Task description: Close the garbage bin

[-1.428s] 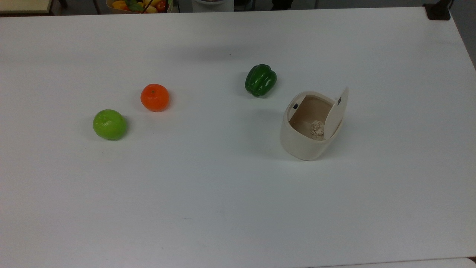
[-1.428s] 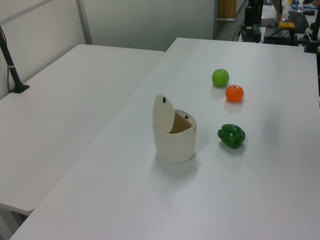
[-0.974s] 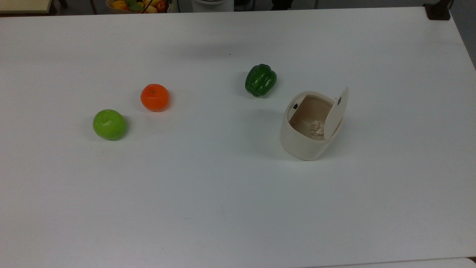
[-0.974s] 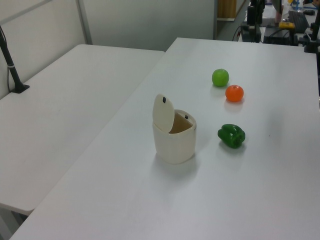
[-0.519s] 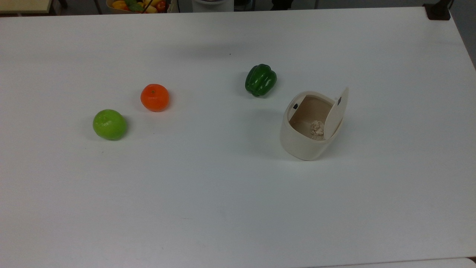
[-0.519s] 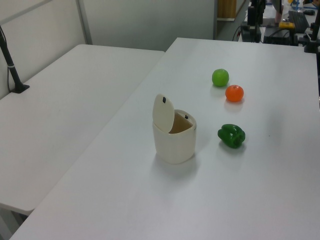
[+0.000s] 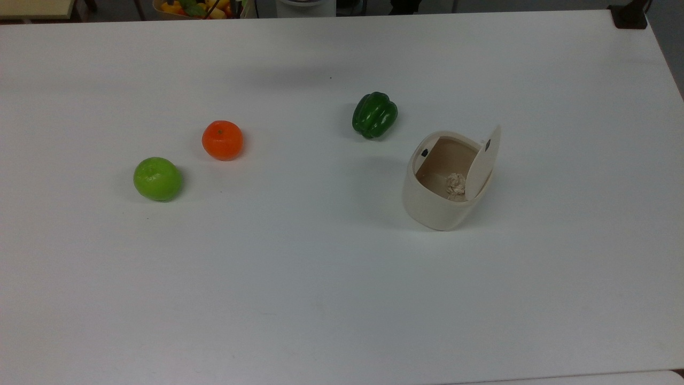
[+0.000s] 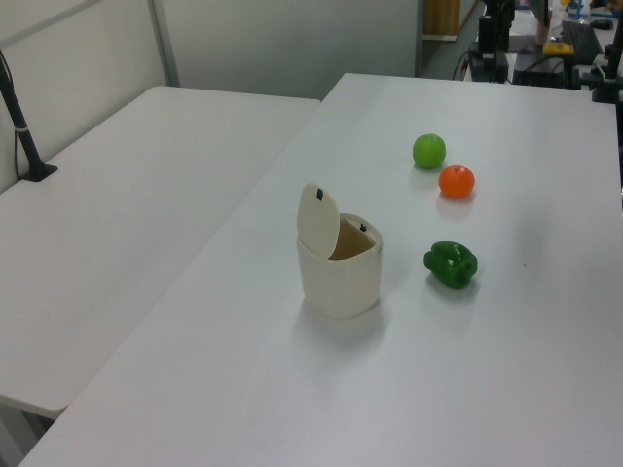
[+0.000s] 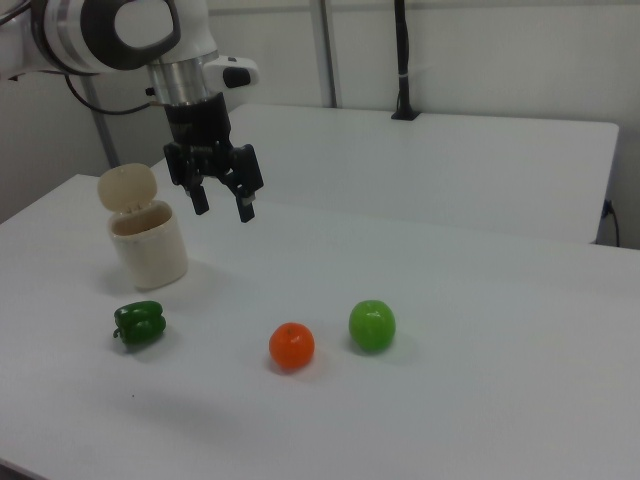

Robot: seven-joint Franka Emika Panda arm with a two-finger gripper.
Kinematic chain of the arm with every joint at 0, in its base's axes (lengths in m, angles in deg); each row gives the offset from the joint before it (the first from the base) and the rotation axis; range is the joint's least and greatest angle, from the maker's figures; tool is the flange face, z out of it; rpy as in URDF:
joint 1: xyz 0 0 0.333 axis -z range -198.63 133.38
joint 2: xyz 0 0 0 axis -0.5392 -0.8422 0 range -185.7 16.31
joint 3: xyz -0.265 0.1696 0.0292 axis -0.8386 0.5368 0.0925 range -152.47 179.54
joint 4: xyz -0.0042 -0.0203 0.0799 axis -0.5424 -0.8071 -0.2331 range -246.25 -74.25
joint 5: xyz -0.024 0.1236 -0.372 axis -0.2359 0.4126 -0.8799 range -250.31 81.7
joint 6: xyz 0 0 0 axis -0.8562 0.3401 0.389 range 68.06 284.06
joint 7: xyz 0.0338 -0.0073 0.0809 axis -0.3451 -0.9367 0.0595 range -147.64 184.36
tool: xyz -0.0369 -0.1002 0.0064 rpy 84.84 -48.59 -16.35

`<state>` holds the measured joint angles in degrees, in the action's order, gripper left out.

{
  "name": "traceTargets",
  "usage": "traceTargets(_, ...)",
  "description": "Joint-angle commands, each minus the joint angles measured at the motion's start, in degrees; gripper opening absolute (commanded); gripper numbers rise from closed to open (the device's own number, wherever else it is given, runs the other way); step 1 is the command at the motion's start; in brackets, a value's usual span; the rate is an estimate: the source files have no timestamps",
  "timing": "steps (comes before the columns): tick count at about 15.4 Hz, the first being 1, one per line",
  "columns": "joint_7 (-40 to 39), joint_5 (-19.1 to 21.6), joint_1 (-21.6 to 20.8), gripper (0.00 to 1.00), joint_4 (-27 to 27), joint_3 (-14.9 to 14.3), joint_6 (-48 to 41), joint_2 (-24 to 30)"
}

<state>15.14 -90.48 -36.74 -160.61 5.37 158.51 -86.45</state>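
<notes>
Top view: garbage bin (image 7: 435, 206) on white table (image 7: 320, 299), lid (image 7: 482, 163) raised, crumpled wad (image 7: 455, 185) inside, green pepper (image 7: 374, 114) just beside; left view: bin (image 8: 339, 282) lid up, pepper near; right view: gripper (image 9: 222, 203) released, fingers spread, high up and far from bin (image 9: 149, 247).

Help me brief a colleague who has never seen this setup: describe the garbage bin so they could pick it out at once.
On the big white table, look toward the top view's right, just past the dark green pepper. The garbage bin stands there, a small cream-white rounded tub. Unlike the pepper, the orange and the green apple, it is a pale open container with a lid flipped up and crumpled paper inside.
</notes>
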Motion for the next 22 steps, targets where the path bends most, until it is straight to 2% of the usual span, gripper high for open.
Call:
traceTargets(1, -1.1, 0.9, 0.1, 0.26, -0.6, -0.1, 2.2, 0.3)
traceTargets(2, -1.1, 2.1, 0.3, 0.09, -0.6, -0.2, 2.4, 0.3)
traceTargets(3, -1.2, 2.9, 1.1, 0.0, -0.5, -0.2, 2.6, 0.3)
traceTargets(9, -1.2, 3.3, 1.2, 0.0, -0.5, 0.0, 3.4, -0.6)
traceTargets(12, -0.9, 3.5, 0.6, 0.0, 0.0, 1.0, 8.3, -2.8)
traceTargets(17, -0.7, 6.6, -5.0, 0.0, 1.2, 1.8, 17.0, -7.5)
traceTargets(22, 1.1, 8.3, -10.9, 0.0, 1.2, 1.8, 29.7, -9.2)
